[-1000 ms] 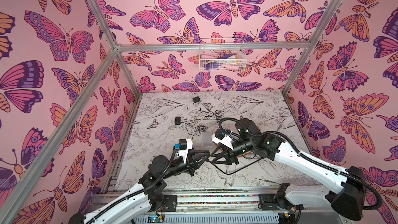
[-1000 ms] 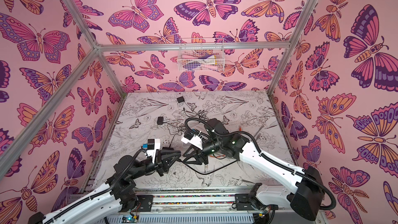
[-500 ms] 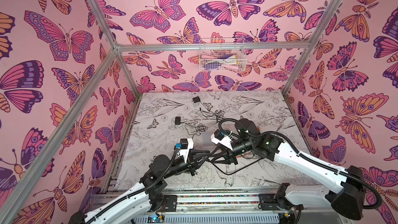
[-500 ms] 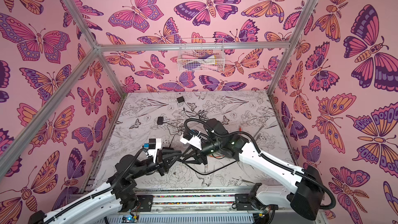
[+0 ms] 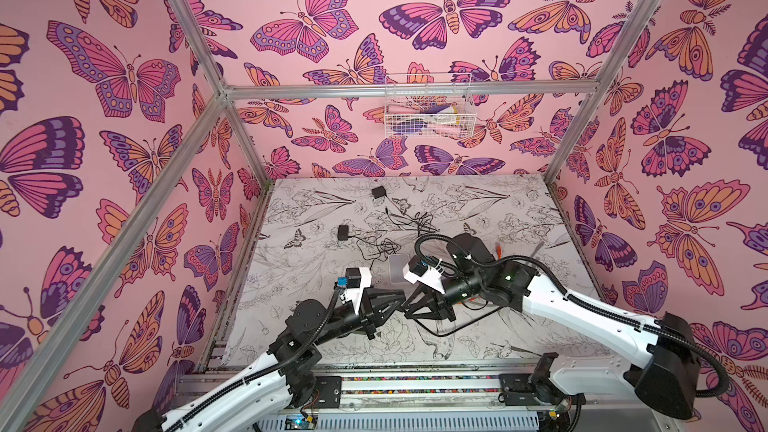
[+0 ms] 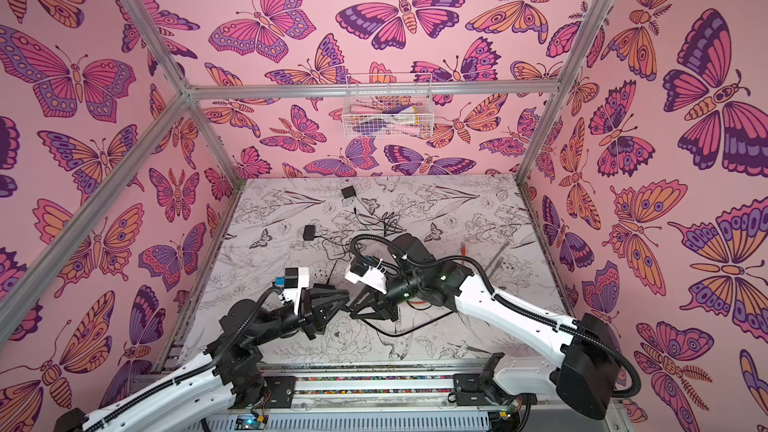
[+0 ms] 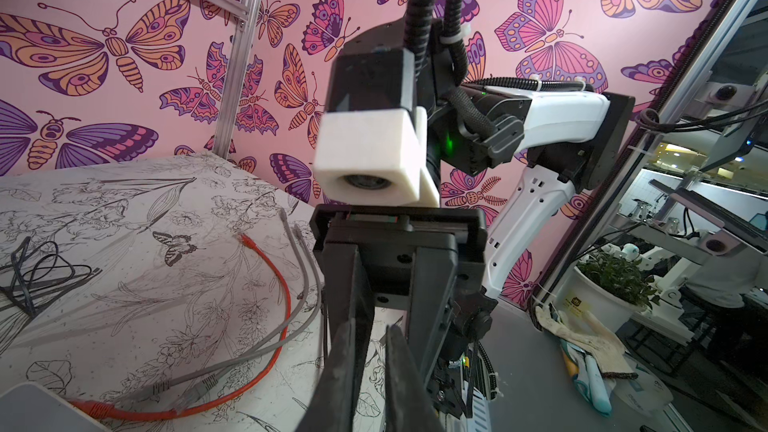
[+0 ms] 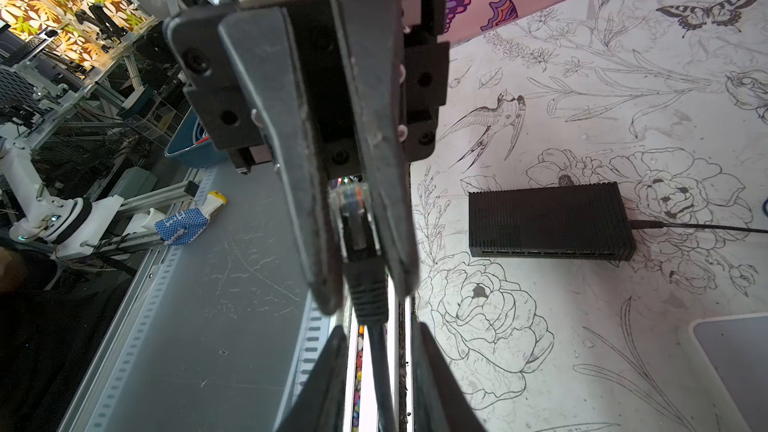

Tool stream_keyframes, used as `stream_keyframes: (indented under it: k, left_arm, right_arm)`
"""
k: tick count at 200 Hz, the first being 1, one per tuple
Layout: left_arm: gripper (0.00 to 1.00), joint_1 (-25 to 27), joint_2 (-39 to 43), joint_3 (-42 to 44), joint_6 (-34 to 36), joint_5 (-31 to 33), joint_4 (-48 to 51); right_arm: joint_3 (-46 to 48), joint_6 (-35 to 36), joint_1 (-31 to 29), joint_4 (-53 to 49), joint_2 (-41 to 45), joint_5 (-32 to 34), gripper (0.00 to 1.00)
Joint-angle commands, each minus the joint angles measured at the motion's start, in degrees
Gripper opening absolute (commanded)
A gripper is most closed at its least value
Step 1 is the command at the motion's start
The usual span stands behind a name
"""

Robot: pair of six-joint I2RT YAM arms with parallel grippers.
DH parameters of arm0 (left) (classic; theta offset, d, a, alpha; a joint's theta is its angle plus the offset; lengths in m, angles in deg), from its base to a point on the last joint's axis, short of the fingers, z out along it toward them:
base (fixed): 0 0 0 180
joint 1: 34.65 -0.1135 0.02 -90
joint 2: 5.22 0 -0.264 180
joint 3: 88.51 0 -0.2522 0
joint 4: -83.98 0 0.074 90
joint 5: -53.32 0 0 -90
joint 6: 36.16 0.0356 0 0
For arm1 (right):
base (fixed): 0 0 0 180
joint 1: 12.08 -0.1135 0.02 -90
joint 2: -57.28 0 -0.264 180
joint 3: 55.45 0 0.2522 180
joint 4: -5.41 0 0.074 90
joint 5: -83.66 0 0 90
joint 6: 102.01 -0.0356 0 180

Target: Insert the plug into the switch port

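Right wrist view: the left claw (image 8: 365, 284) pinches the plug (image 8: 355, 218) between its grey fingers, with the plug's clear tip towards the claw's base and the black cable (image 8: 382, 371) trailing out. The right claw (image 8: 378, 326) is narrow around that cable, a gap on each side. The switch (image 8: 548, 222) lies flat on the table (image 8: 623, 76), apart from both claws. In both top views the claws meet tip to tip.

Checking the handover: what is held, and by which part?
The left gripper pinches the plug by its sides; the right gripper flanks the cable, not gripping yet.
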Motion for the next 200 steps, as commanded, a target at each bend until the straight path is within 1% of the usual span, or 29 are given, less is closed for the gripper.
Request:
stream_keyframes:
  k: [1, 20, 53, 65, 68, 74, 76, 77, 79, 82, 91, 97, 104, 109, 111, 118, 125, 131, 145, 155, 165, 176, 200]
  left_arm:
    - [0.0, -0.25, 0.5, -0.02, 0.24, 0.13, -1.38]
    - [0.0, -0.24, 0.39, 0.06, 0.24, 0.37, -1.24]
    - [0.0, -0.24, 0.55, 0.45, 0.01, 0.53, -1.08]
    - [0.0, -0.23, 1.27, 0.73, -0.17, 1.56, -0.47]
    - [0.05, -0.24, 1.53, 0.85, -0.2, 1.97, -0.21]
    - [0.19, -0.24, 2.14, 0.99, -0.2, 2.6, 0.36]
    - [0.28, -0.24, 2.36, 0.97, -0.14, 2.84, 0.56]
    - [0.3, -0.24, 2.52, 1.0, -0.13, 2.93, 0.66]
    - [0.38, -0.24, 2.79, 1.06, -0.07, 3.09, 0.9]
    - [0.45, -0.29, 3.22, 1.09, 0.09, 3.45, 1.34]
    - [0.61, -0.33, 4.65, 0.92, 0.6, 4.66, 3.47]
    - [0.71, -0.32, 5.99, 0.45, 0.98, 6.75, 6.25]
    - [0.77, -0.33, 7.48, -0.59, 1.24, 10.63, 11.04]
    - [0.77, -0.33, 8.54, -1.41, 1.25, 14.25, 15.08]
    - [0.77, -0.33, 8.91, -1.85, 1.21, 15.79, 16.84]
    - [0.73, -0.41, 10.06, -2.45, 1.25, 20.86, 22.35]
    - [0.68, -0.48, 10.99, -5.12, 1.47, 25.2, 27.7]
    - [0.65, -0.58, 11.64, -5.79, 1.12, 29.61, 31.57]
    - [0.65, -1.36, 12.34, -7.47, -0.98, 35.86, 40.21]
    - [0.64, -2.46, 11.85, -8.54, -2.75, 38.6, 45.1]
    - [0.63, -4.15, 10.49, -9.43, -4.62, 39.24, 49.28]
    - [0.6, -6.75, 8.28, -9.56, -6.2, 37.35, 51.98]
    - [0.6, -13.53, 2.68, -8.09, -10.27, 28.45, 54.1]
  right_arm:
    - [0.26, 1.4, -0.5, 1.38, -0.65, -0.55, 0.22]
    - [0.54, 0.76, -0.67, 2.35, -0.62, -0.45, 0.13]
    - [1.57, -0.97, -0.65, 5.01, -0.35, 1.42, 0.02]
    - [2.1, -1.56, -0.65, 6.16, -0.19, 2.61, 0.0]
    - [2.17, -1.7, -0.65, 6.3, -0.13, 2.77, 0.0]
    - [2.28, -1.8, -0.65, 6.38, -0.11, 3.24, 0.0]
    - [2.29, -1.84, -0.65, 6.3, -0.16, 3.55, 0.0]
    - [2.29, -1.84, -0.65, 6.28, -0.17, 3.63, 0.0]
    - [2.29, -1.85, -0.65, 6.21, -0.17, 3.91, 0.0]
    - [2.29, -1.89, -0.65, 6.1, -0.2, 4.35, 0.0]
    - [2.12, -1.86, -0.61, 5.31, -0.27, 6.1, 0.0]
    - [1.88, -1.68, -0.65, 4.29, -0.39, 7.55, 0.0]
    - [1.48, -1.39, -0.65, 2.88, -0.57, 9.62, 0.0]
    - [1.22, -1.12, -0.66, 1.73, -0.76, 10.76, 0.0]
    - [1.1, -1.01, -0.72, 1.23, -0.78, 12.26, 0.0]
    - [0.69, -0.59, -0.81, -0.45, -1.0, 15.33, 0.0]
    - [0.38, -0.27, -0.96, -1.83, -1.24, 18.39, 0.0]
    - [0.06, 0.1, -1.21, -3.3, -1.55, 20.65, 0.0]
    - [-0.75, 0.78, -2.2, -6.48, -2.46, 26.8, 0.0]
    - [-1.54, 1.5, -3.55, -8.68, -3.48, 31.51, 0.0]
    - [-2.27, 1.95, -5.14, -10.63, -4.94, 36.23, 0.0]
    - [-3.12, 2.27, -6.85, -12.5, -6.66, 40.34, 0.0]
    - [-4.29, 2.55, -9.02, -14.4, -10.47, 45.36, 0.0]
